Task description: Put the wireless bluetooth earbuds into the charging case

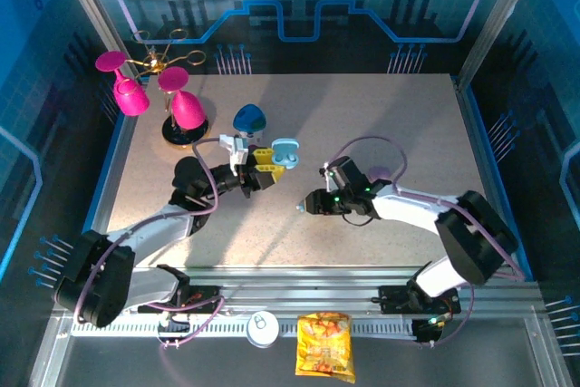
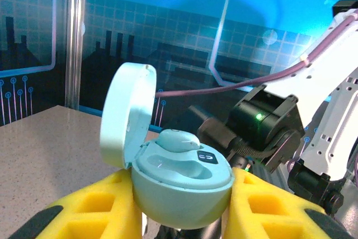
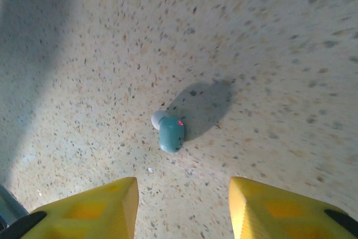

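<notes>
Top external view showed the left arm (image 1: 181, 210) stretched toward the middle of the counter (image 1: 381, 124), the left jaws clenched on a pale blue charging case (image 1: 285, 153). Left wrist view had that case low in the centre of the frame, wedged between yellow fingers (image 2: 95, 205), its lid (image 2: 126, 116) swung up to the left. One pale blue-grey earbud (image 2: 178, 140) sat in a well on the case's top. Right wrist view looked down on a second earbud (image 3: 170, 132) lying on the speckled counter in mid-frame, a red light glowing on it. The right jaws stood parted at the bottom of that frame, clear of the bud and grasping nothing. A dark blue pebble-shaped object (image 1: 249, 118) lay just above the case in the overhead frame.
</notes>
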Robot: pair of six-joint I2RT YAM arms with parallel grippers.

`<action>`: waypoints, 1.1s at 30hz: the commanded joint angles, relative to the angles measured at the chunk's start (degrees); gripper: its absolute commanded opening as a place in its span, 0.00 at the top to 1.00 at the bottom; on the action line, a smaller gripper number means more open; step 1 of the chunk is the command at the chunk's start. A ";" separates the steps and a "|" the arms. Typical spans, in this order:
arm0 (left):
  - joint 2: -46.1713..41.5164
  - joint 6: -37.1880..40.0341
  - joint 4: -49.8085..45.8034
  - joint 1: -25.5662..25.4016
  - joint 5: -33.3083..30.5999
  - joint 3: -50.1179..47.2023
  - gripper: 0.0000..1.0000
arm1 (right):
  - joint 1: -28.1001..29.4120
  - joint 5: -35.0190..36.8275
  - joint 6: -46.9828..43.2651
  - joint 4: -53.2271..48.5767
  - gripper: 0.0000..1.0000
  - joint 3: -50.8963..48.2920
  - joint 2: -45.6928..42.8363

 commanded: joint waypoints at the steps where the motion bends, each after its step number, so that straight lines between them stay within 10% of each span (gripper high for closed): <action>1: -2.67 2.75 -2.52 0.45 0.53 -1.28 0.67 | 1.32 -3.09 0.46 2.37 0.60 3.23 3.08; 20: -3.84 3.10 -3.33 0.52 0.40 -2.17 0.67 | 1.60 -7.60 -10.29 0.18 0.60 14.20 17.18; 33: -3.10 2.59 -2.51 0.52 0.42 -2.30 0.67 | 2.83 -8.39 -9.22 -0.13 0.64 6.21 11.46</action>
